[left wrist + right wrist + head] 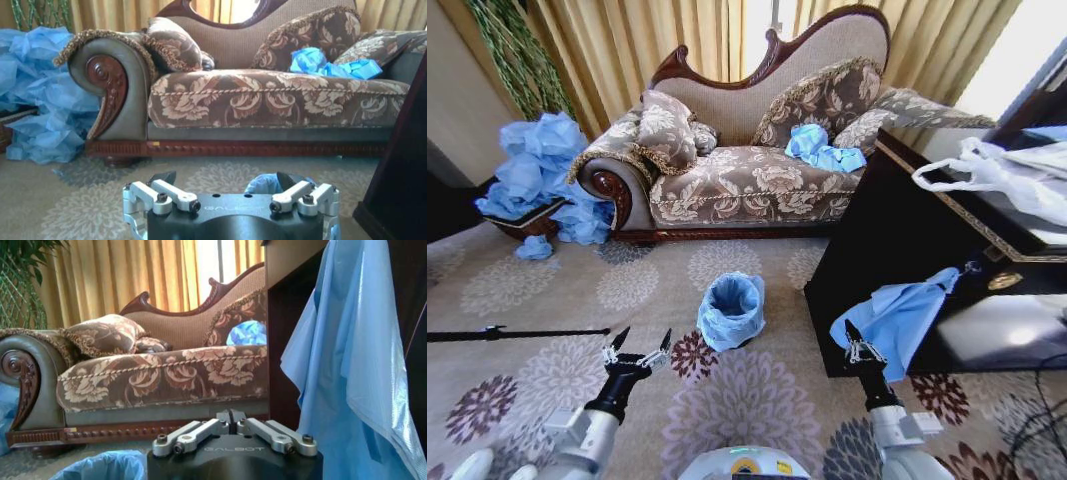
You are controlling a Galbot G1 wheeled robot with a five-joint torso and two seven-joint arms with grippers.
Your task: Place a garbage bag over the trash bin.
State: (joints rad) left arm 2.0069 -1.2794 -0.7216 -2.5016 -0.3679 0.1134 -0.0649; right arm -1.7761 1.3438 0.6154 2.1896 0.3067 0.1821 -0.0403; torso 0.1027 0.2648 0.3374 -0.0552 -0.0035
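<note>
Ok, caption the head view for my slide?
Bin on carpet already lined in blue; left gripper open beside it, right gripper shut near hanging blue bag.

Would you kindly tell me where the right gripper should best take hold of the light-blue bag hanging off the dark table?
Probably the garbage bag's free lower corner, approached from the carpet side: the sheet hangs flat and loose there, just to the right of the shut right gripper.
</note>
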